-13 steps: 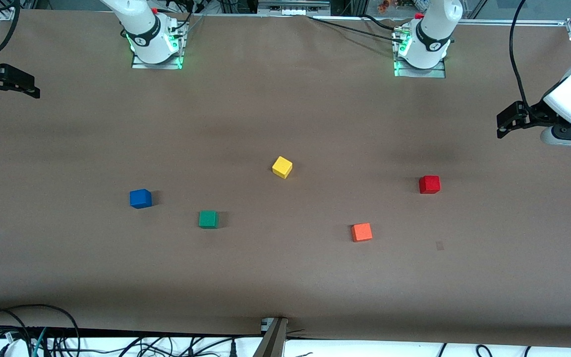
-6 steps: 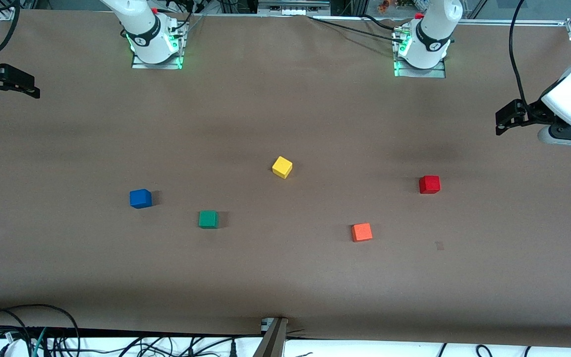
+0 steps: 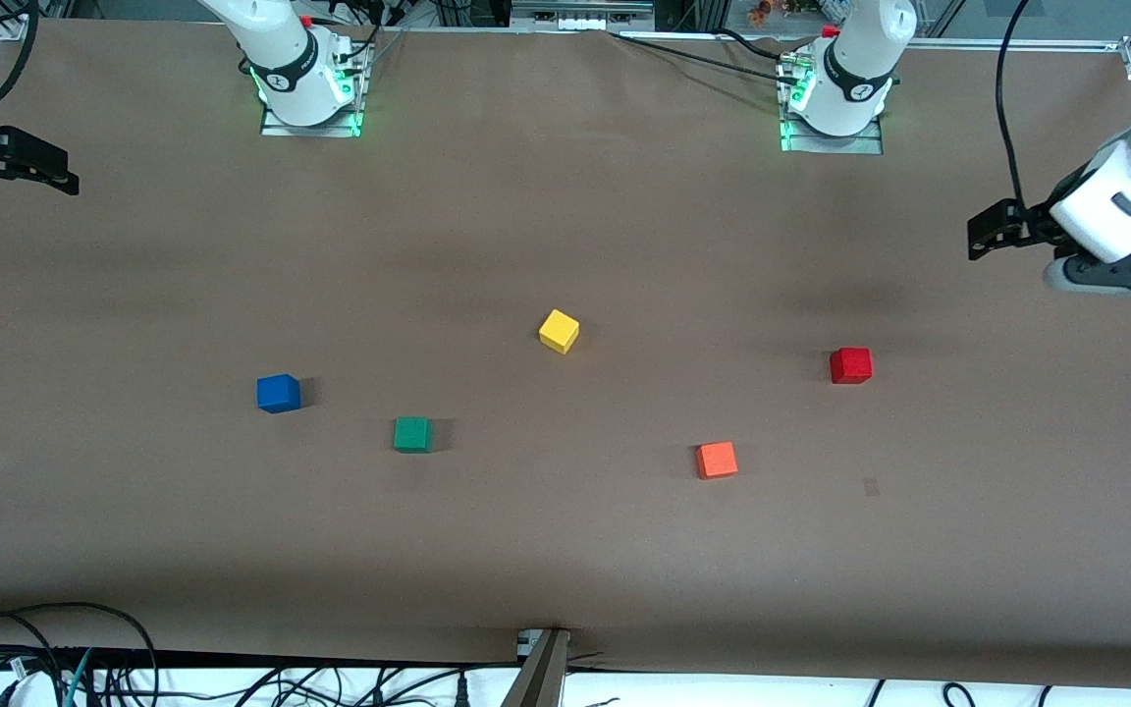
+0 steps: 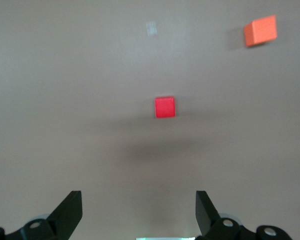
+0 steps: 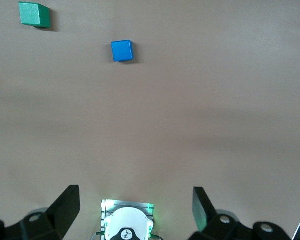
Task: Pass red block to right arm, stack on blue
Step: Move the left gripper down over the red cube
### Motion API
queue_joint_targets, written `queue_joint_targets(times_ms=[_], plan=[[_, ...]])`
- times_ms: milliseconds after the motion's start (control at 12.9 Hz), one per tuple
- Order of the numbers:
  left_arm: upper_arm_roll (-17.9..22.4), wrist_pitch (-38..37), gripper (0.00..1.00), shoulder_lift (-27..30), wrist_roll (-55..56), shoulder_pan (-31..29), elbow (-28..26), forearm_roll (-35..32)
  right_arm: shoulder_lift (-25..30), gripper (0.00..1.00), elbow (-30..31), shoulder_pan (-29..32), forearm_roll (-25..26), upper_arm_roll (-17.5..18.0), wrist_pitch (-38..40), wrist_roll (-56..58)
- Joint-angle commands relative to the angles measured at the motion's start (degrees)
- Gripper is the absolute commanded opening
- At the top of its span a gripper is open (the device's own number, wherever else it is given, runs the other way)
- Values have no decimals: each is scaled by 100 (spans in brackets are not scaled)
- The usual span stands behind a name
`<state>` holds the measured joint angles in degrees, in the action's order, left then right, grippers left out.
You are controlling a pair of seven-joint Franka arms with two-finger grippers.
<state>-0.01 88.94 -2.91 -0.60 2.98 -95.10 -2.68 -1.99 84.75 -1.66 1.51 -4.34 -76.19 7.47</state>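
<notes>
The red block [image 3: 851,365] [image 4: 165,107] sits on the brown table toward the left arm's end, untouched. My left gripper [image 3: 980,236] [image 4: 138,200] hangs open and empty over the table's edge at that end, well apart from the block. The blue cube [image 3: 278,393] [image 5: 122,51] rests toward the right arm's end. My right gripper [image 3: 67,179] [image 5: 136,195] waits open and empty over the table's edge at its own end, apart from the blue cube.
An orange cube [image 3: 717,460] [image 4: 260,31] lies nearer the front camera than the red block. A yellow cube [image 3: 559,331] sits mid-table and a green cube [image 3: 412,434] [image 5: 34,14] beside the blue one. Arm bases [image 3: 305,83] [image 3: 835,93] stand along the table's back edge.
My left gripper has drifted a little inward over the table and toward the bases' side. The right arm and all cubes have stayed still.
</notes>
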Motion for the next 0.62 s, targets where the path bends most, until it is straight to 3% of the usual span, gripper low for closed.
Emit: queue_joint_targets(times_ms=[0,233,543], plan=[[27,0,100,-420,157,36,26,110,15,100,6,16,-72,-14,-28,-44],[18,499,100,-623,324,53,-280,101,15,100,6,16,-72,-14,-28,-44],[18,2140,100,-623,490,71,-1413,57,6,100,6,25,-115,-23,-28,-35]])
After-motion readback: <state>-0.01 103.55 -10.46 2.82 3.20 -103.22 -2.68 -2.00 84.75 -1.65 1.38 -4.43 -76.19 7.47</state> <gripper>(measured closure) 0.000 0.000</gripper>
